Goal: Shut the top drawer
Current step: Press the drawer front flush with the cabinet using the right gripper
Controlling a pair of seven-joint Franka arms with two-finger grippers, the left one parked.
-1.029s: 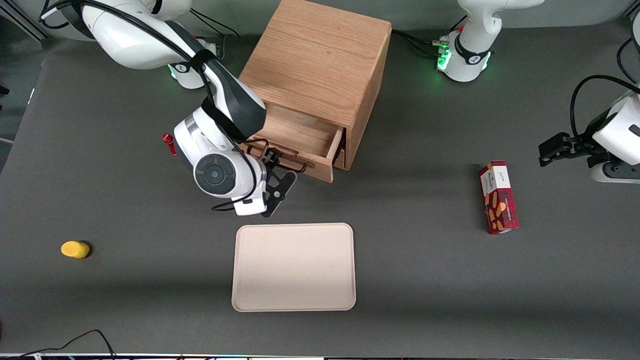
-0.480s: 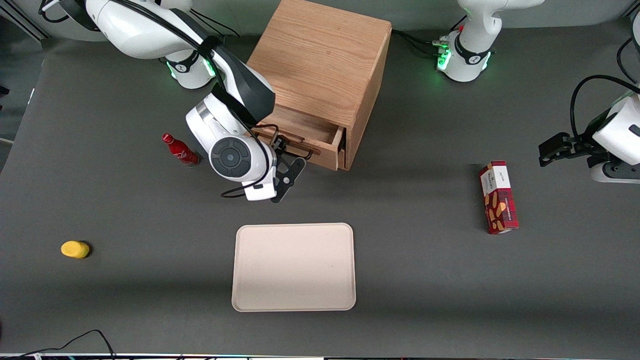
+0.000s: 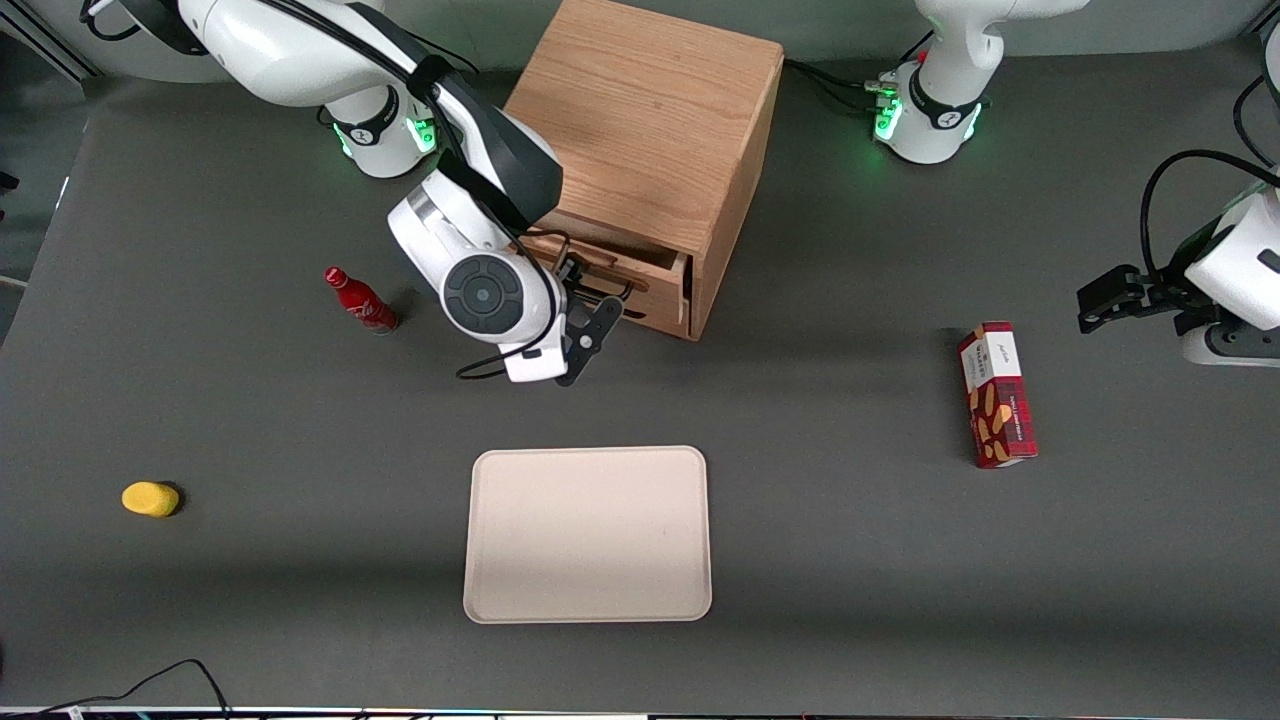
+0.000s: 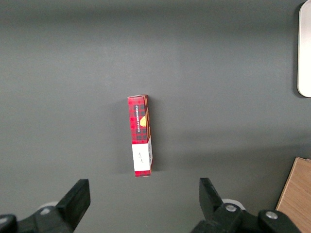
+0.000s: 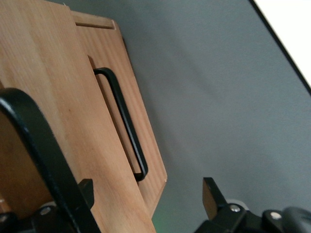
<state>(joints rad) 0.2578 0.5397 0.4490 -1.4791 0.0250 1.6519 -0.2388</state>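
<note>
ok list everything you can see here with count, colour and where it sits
cabinet: 1, light oak, between the two arm bases
top drawer: 1, light oak with a black handle, part way out of the cabinet
lower drawer: 1, light oak, under the top drawer
tray: 1, cream, nearer the front camera than the cabinet
bottle: 1, red, beside the working arm
yellow object: 1, toward the working arm's end of the table
box: 1, red plaid, toward the parked arm's end
table: 1, dark grey
claw: 1, black, open, at the top drawer's front
</note>
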